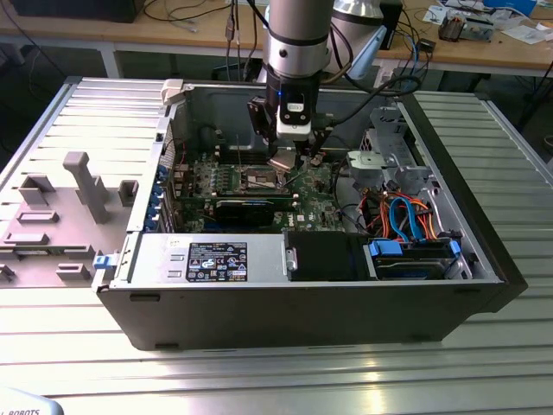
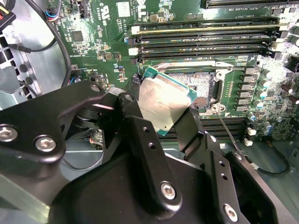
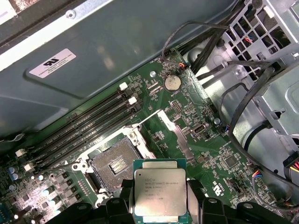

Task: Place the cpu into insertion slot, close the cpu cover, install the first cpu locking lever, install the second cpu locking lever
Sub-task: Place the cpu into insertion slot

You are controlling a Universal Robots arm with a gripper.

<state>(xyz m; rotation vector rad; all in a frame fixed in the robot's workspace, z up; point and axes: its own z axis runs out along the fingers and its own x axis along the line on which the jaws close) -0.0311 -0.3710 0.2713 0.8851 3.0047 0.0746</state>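
Observation:
My gripper (image 1: 289, 154) is shut on the cpu (image 1: 282, 162), a flat square chip with a silvery top and green edge. In both wrist views the cpu (image 3: 160, 193) (image 2: 161, 100) sits between the black fingers (image 2: 140, 135), held by two opposite sides. It hangs above the green board, beside and a little off the insertion slot (image 3: 114, 163) (image 2: 198, 88) (image 1: 262, 179), whose dark centre lies bare. The cpu cover (image 3: 176, 136) stands swung up beside the slot. A thin wire lever (image 2: 228, 134) sticks out from the socket's corner.
Long black memory slots (image 3: 88, 126) (image 2: 205, 35) run beside the socket. Black cables (image 3: 243, 112) and a metal drive cage (image 1: 393, 156) flank it on the exterior view's right. The case walls (image 1: 216, 104) ring the board. A grey fixture (image 1: 82, 186) lies outside the case.

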